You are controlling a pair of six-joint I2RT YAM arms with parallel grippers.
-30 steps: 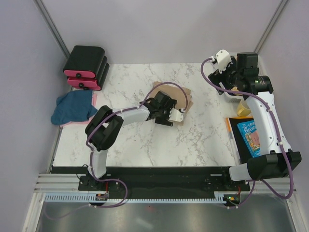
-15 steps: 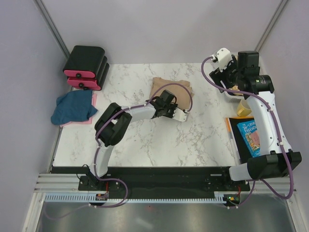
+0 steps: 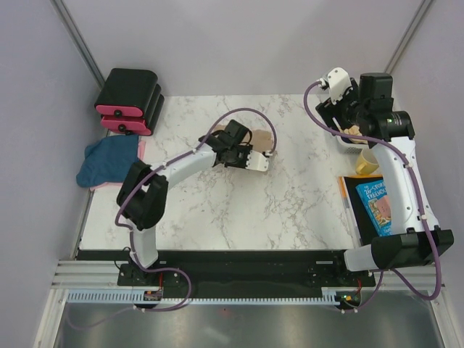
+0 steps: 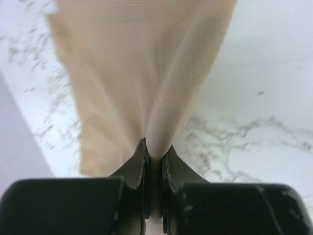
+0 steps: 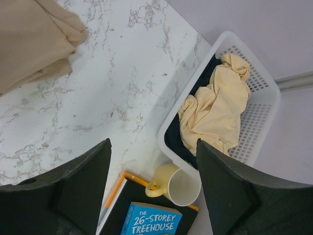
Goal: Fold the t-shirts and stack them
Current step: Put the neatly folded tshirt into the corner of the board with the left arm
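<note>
Top external view: well left of the white mesh basket [image 5: 266, 105] lies a dark blue t-shirt [image 3: 110, 161]. Nearer it, the left gripper [image 4: 155, 156] is clamped on a tan t-shirt [image 4: 142, 73], seemingly mid-fold. Above the basket hangs the right gripper [image 5: 154, 166], fingers apart. The next move likely calls for laying the fold flat.

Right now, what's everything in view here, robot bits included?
tan t-shirt: one, beige, table's far middle, pinched by the left pincer
blue t-shirt: one, dark blue, bunched at the table's left edge
pink cloth: one, under the blue t-shirt
boxes: two, black and pink, stacked far left
basket: one, white mesh, far right
yellowish cloth: one, in the basket
dark cloth: one, beneath it
mug: one, yellow, beside the basket
book: one, blue, right edge
table: one, white marble
left pincer: shut on the tan t-shirt
right pincer: open, above the basket's edge
</note>
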